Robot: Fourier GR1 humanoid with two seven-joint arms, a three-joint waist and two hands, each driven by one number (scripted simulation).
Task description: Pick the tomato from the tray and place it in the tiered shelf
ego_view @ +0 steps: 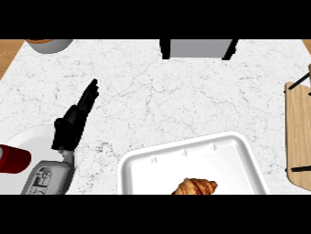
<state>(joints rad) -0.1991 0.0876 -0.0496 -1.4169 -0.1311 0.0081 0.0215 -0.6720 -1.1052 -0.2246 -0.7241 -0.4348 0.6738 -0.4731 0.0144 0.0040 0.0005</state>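
**White tray with one pastry, one flat hand beside it**

White and moulded, with rounded corners and a raised rim, the single tray point(185, 167) sits at the lower centre of the frame, cut off by the lower edge. The tomato cannot be seen in the part of it that shows; the only thing visible there is one golden-brown, flaky croissant point(196, 186) at the bottom edge.

To the left of the tray, apart from it, is the one hand in view, the left hand point(70, 125). It is black, with its fingers straight and held together, pointing toward the upper centre of the frame and holding nothing. Its grey forearm point(48, 178) enters at the lower left.

Further left, one round white plate point(30, 137) carries one red can point(6, 158) with a silver end, lying on its side.

At the right edge stands the tiered shelf point(301, 132), with pale wooden boards and dark bars.

The tabletop point(185, 96) is white marble with fine grey veins. At the top centre is one grey box point(197, 49) between black uprights; at the upper left is one round grey vessel point(48, 45), partly cropped.
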